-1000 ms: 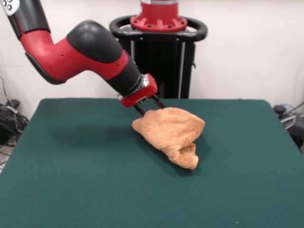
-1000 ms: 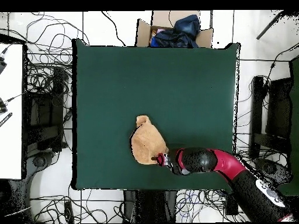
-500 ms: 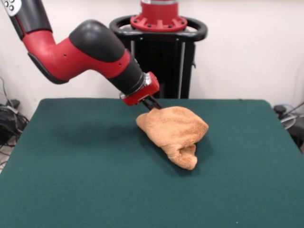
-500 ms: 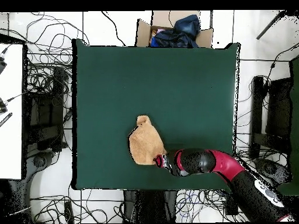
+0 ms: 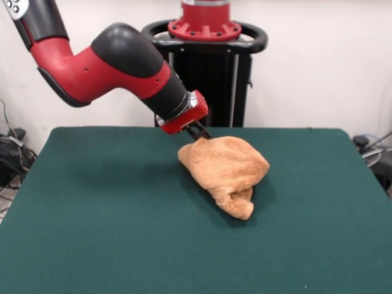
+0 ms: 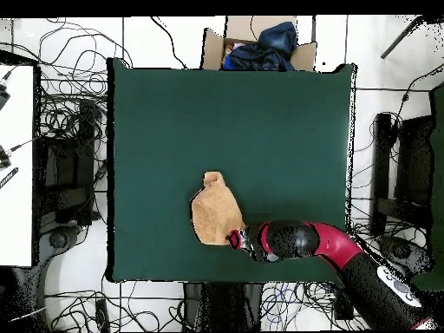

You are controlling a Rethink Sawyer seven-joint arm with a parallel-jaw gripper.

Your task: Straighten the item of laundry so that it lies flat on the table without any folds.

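Note:
The item of laundry is an orange-tan towel, bunched and folded over itself, with its far edge lifted and a twisted end resting on the green table. My gripper is shut on the towel's far left edge and holds it up off the cloth. Seen from overhead, the towel forms a rounded lump near the table's lower middle, with the gripper at its lower right corner. The fingertips are buried in the fabric.
A cardboard box with dark cloth stands beyond the table's top edge in the overhead view. Cables cover the floor on all sides. A white desk lies at the left.
The gripper has lifted slightly and shifted right in the front view, dragging the held towel edge with it. The towel's twisted end has stayed on the table.

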